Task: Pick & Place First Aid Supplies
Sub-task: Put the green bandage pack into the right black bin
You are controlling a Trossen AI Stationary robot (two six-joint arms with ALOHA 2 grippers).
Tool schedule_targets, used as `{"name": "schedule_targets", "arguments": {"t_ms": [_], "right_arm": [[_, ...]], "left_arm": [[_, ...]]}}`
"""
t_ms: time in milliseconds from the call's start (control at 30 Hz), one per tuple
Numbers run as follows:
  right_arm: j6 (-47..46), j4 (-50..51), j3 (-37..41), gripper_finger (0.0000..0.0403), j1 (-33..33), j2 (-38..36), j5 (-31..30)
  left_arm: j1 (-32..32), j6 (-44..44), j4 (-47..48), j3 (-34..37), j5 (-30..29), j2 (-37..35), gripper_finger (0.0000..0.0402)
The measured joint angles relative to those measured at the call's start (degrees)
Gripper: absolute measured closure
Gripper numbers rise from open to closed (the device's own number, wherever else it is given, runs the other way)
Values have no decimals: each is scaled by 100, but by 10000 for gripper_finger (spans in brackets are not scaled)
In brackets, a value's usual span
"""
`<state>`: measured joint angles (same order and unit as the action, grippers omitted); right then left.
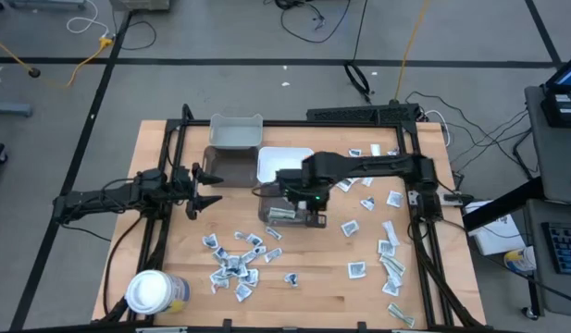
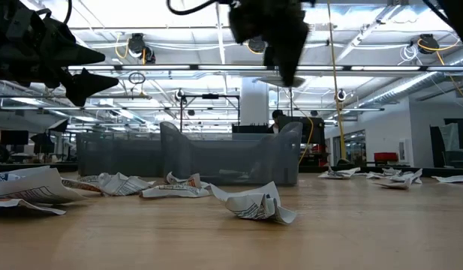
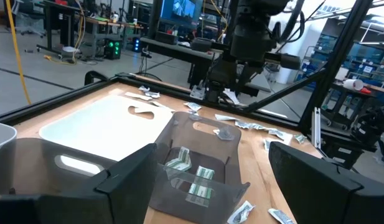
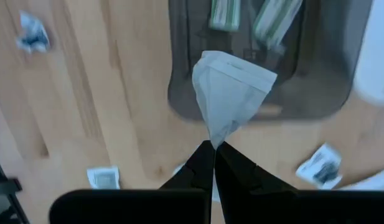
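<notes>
Wooden worktop strewn with first aid packets. Right end effector clenched on a white packet, poised above grey bin holding pale-green strips, presumably for release. Left end effector released, parked aside. Packet print unreadable; bin's far end cut off.

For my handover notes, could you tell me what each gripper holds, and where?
The right gripper pinches a white packet by one corner; the left gripper holds nothing.
</notes>
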<state>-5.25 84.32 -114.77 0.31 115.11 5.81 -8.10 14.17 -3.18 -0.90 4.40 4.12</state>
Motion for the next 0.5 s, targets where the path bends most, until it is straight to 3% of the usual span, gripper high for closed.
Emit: {"name": "schedule_targets", "arguments": {"t_ms": [133,500], "right_arm": [[41,-155,-333,399,-45,321,-7],[19,-1892,503,399,-23,593,-266]], "left_arm": [[-2,-1,0,0,0,0,91],[0,-2,0,0,2,2,91]]}}
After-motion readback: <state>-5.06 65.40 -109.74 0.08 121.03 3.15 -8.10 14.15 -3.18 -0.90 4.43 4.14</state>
